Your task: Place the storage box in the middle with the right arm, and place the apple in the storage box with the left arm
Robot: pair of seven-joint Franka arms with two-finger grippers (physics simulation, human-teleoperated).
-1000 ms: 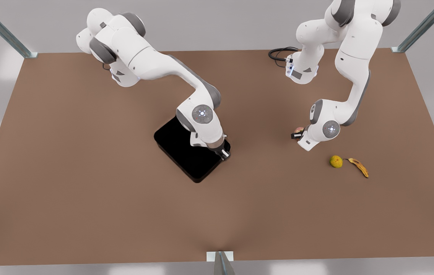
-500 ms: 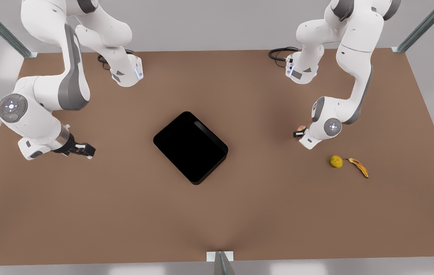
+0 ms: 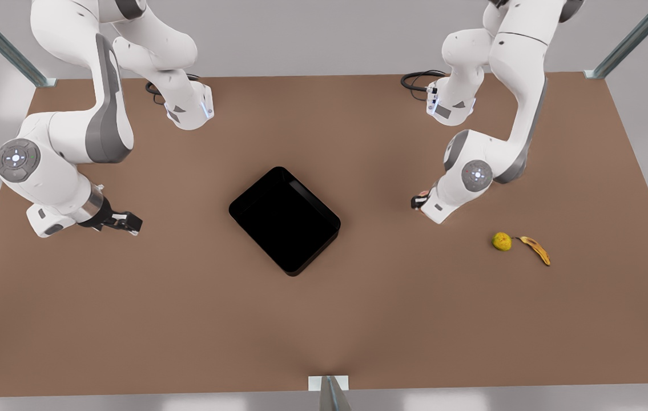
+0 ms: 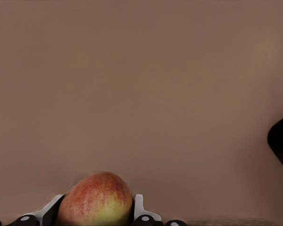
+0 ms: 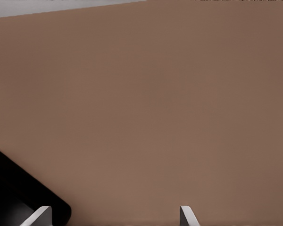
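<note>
The left tool (image 3: 418, 201) is closed on the apple (image 4: 95, 199), to the front view's right of the storage box (image 3: 285, 218). The right tool (image 3: 128, 222), fingers spread and empty, waits well off to the front view's left; the box sits mid-table (image 3: 186, 319).

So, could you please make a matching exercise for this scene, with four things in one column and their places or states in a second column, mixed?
Column one:
1. large matte black storage box
2. small red and yellow apple
3. browned banana
4. right claw

Column two:
A. open, holding nothing, at the front view's left
B. gripped between the fingers of the left claw
C. beside the yellow-green spotted round fruit
D. in the middle of the brown table

Pairs: 1-D, 2-B, 3-C, 4-A
</note>
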